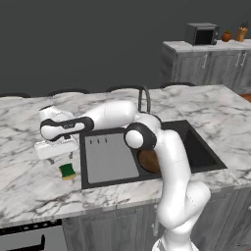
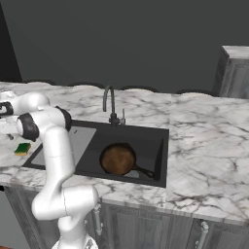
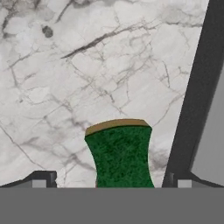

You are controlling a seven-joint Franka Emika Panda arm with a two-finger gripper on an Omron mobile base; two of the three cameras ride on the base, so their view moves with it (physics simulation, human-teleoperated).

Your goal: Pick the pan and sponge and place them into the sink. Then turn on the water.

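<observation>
Your tool (image 3: 112,183) hung open over the sponge (image 3: 120,157) by the sink (image 3: 199,100) edge; an off-centre close risked nudging it away.

Pan (image 1: 147,162): in the left base view mostly hidden behind the arm's elbow, only a brown sliver showing in the sink (image 1: 196,147). Sponge (image 3: 120,157): near end cut off at the bottom of the hand view. Items on the far counter (image 1: 230,35): a microwave and two small orange-brown things; gripper (image 2: 4,109) cut by the right base view's left edge

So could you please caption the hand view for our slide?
Open gripper poised over the green sponge on the marble counter.
</observation>
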